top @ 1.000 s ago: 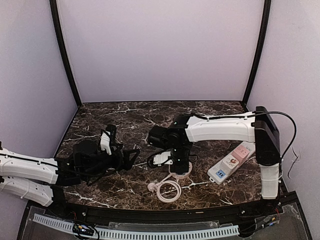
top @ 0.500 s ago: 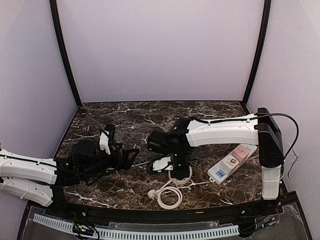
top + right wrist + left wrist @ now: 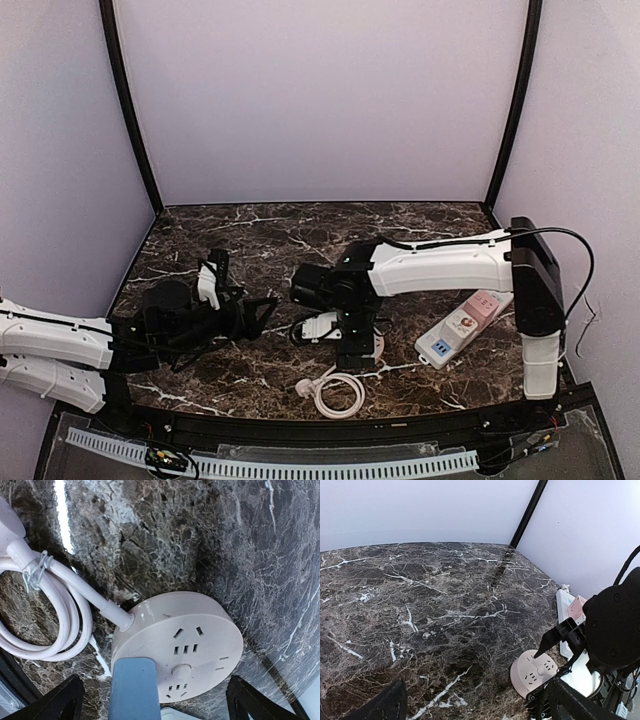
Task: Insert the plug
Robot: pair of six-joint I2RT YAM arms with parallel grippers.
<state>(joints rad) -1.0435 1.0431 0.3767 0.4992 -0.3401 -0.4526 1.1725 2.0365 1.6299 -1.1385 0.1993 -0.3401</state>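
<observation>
A round pale-pink socket lies on the marble, its white cable running off to the left. A blue plug stands on the near-left part of the socket's face; its prongs are hidden. My right gripper hangs right over the socket, open, with a black finger on each side and neither touching the plug. From above, the right gripper covers most of the socket. My left gripper stands open and empty, left of the socket.
A white and pink power strip with a blue block at its near end lies at the right. The socket's coiled white cable, ending in a white plug, lies near the front edge. Walls enclose the table on three sides.
My right gripper has gone from shut to open above the round socket, and the arm has shifted slightly left and toward the front. The left arm has barely moved.
</observation>
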